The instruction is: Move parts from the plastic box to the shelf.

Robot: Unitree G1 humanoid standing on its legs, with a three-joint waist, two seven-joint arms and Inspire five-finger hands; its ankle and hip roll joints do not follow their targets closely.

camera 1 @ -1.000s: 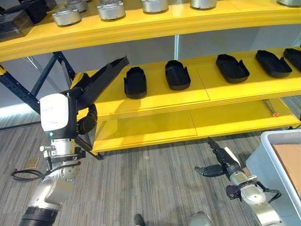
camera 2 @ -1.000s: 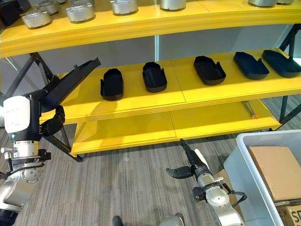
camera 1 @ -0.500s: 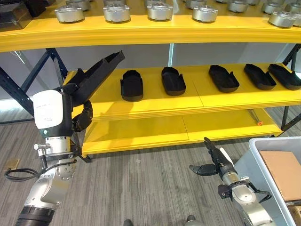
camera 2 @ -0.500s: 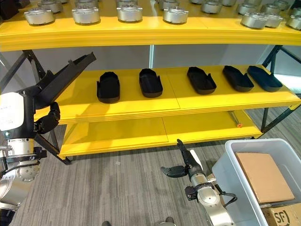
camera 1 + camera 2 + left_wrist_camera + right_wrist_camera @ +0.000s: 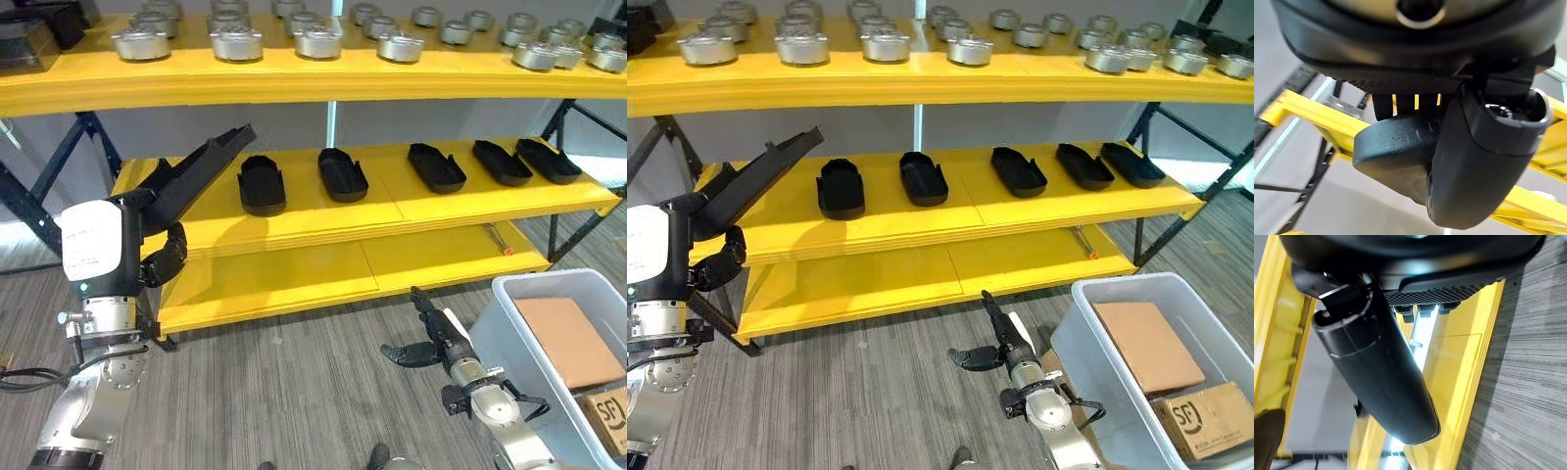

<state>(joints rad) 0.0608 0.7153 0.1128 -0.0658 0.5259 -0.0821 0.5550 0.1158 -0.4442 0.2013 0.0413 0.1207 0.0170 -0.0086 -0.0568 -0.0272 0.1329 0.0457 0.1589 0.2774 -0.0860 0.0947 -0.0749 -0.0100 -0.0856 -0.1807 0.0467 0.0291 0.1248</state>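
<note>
Black plastic is seen at left centre of the left eye view, where a long part is held by the left hand with fingers curled round its lower end, its tip raised beside the yellow shelf; the right hand hangs low at centre right, fingers straight, holding nothing; the plastic box sits at lower right. In the right eye view, five parts are laid on the middle shelf. The part is judged stiff and light, best gripped near its thick end.
</note>
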